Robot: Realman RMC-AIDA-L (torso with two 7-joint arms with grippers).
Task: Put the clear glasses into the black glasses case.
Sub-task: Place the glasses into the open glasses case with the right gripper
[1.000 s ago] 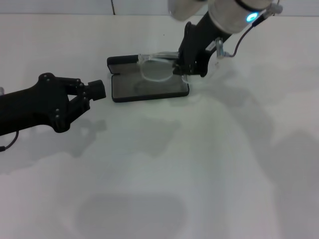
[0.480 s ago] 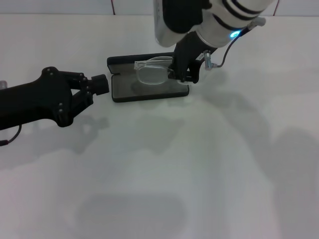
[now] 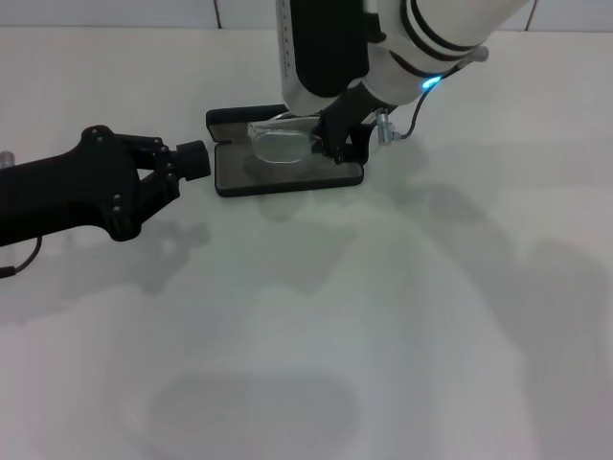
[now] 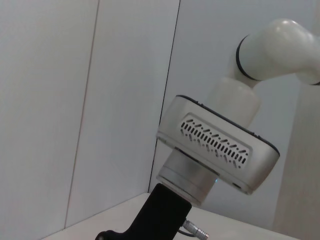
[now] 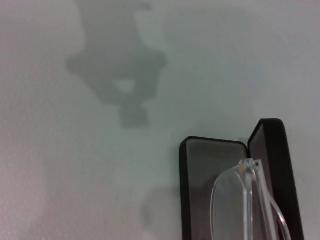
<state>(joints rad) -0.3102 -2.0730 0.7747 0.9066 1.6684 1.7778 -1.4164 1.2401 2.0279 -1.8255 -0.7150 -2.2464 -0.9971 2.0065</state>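
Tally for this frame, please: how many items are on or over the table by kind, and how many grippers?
Clear transparent plastic glasses: 1
Matte black hinged glasses case, open: 1
Grippers: 2, the right gripper holding the glasses over the case, the left gripper beside the case
Total: 4

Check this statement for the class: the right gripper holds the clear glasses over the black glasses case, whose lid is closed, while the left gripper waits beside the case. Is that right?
Not quite. The black glasses case lies open, not closed: the head view and right wrist view show its grey lining. The rest stands: the right gripper holds the clear glasses over it, and the left gripper waits beside the case.
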